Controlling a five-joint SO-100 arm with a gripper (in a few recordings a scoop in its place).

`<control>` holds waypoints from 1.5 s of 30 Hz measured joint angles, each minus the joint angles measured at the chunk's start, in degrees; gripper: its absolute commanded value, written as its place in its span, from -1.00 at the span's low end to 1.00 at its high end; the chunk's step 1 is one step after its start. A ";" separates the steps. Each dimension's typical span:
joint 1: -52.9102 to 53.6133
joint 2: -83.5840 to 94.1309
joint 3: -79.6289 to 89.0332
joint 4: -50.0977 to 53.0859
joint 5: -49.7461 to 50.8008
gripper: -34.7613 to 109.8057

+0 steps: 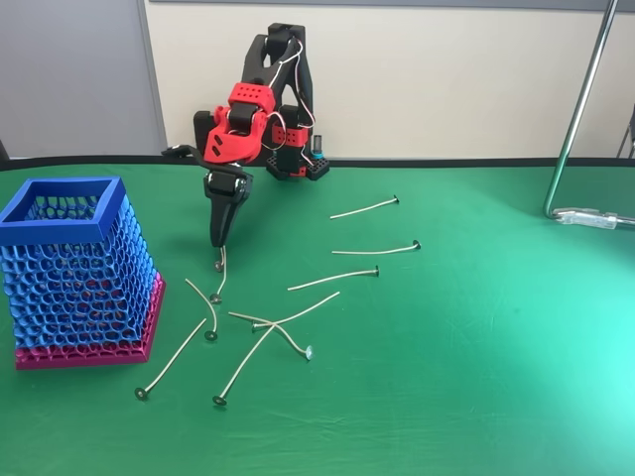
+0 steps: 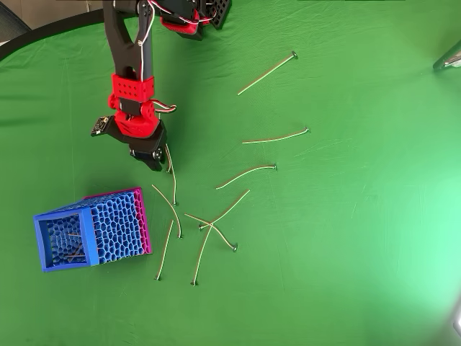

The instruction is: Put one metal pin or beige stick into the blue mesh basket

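Fixed view: the claw (image 1: 220,238) points slantwise down at the green table (image 1: 476,337), its tip right above the top of one stick (image 1: 219,280); jaws look nearly together, though whether they pinch the stick I cannot tell. The basket (image 1: 79,273) stands at nine o'clock of that stick, near it. Overhead view: the claw (image 2: 155,160) sits at the stick's (image 2: 171,173) upper end, and the basket (image 2: 90,229) is at seven o'clock, with sticks lying inside it.
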 measured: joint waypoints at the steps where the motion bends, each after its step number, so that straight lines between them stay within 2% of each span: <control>1: 0.00 -0.18 0.00 0.00 0.00 -0.31; 45: 0.00 -9.05 -9.93 6.24 0.35 -0.32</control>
